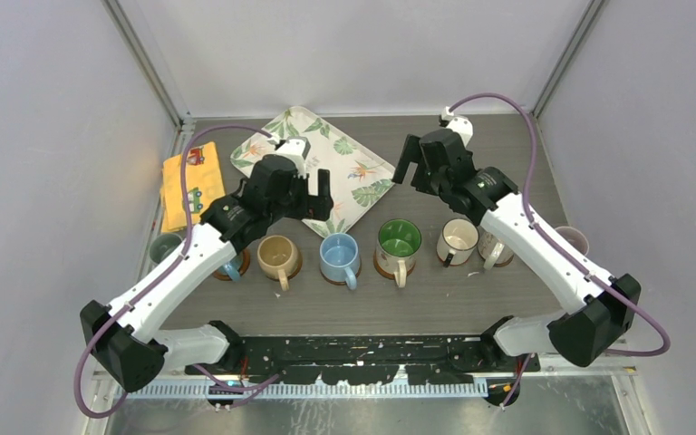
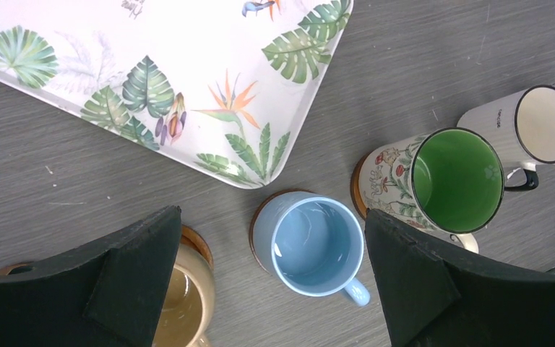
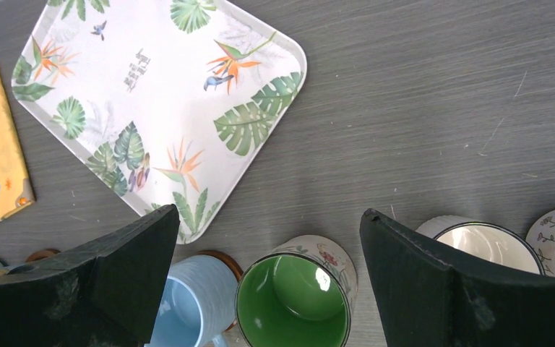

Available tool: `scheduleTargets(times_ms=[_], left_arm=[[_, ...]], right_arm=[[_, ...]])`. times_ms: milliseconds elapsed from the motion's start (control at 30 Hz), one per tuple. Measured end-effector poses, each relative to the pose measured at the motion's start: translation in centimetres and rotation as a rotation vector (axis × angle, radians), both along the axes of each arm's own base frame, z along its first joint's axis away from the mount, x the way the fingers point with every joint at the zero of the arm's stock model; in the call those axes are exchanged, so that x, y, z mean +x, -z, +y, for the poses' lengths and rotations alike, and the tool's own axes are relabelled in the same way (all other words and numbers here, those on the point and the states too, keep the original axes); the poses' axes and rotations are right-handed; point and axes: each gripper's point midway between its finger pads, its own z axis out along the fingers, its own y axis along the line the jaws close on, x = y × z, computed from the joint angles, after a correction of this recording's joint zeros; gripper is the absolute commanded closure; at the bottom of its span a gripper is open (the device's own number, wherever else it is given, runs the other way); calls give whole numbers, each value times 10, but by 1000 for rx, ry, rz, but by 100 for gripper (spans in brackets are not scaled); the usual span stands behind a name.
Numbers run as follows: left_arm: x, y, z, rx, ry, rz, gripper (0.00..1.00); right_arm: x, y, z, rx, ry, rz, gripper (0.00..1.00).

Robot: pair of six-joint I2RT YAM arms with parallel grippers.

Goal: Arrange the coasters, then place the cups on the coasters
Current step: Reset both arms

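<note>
Nearest the arm bases, a row is formed across the surface (image 1: pixel 435 299) by a tan cup (image 1: pixel 278 256), a light blue cup (image 1: pixel 338 256) and a green-lined floral cup (image 1: pixel 399 241). Each is seated on a brown coaster (image 2: pixel 261 217). A cream cup (image 1: pixel 458 240) is set just to the right. A bare strip is left along the near edge. Behind the row, the left claw (image 1: pixel 313 198) is held spread over the near edge of the leaf-patterned tray (image 1: pixel 353 154). The right claw (image 1: pixel 417 170) is likewise spread, above open surface. Farthest back, the surface is closed in by walls (image 1: pixel 344 54).
</note>
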Motion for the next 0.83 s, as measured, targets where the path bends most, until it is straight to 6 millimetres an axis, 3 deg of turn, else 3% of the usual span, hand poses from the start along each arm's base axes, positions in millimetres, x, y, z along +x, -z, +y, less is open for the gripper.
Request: scheduleTargets(times_ms=[367,833], left_arm=[[2,-7,1,-2,-10,-14,0],[2,-7,2,7,-6,-19,0]], right_arm=[[-6,-14,-5,15,-10,-55,0],[-7,-15,-9,5,-3,-65,0]])
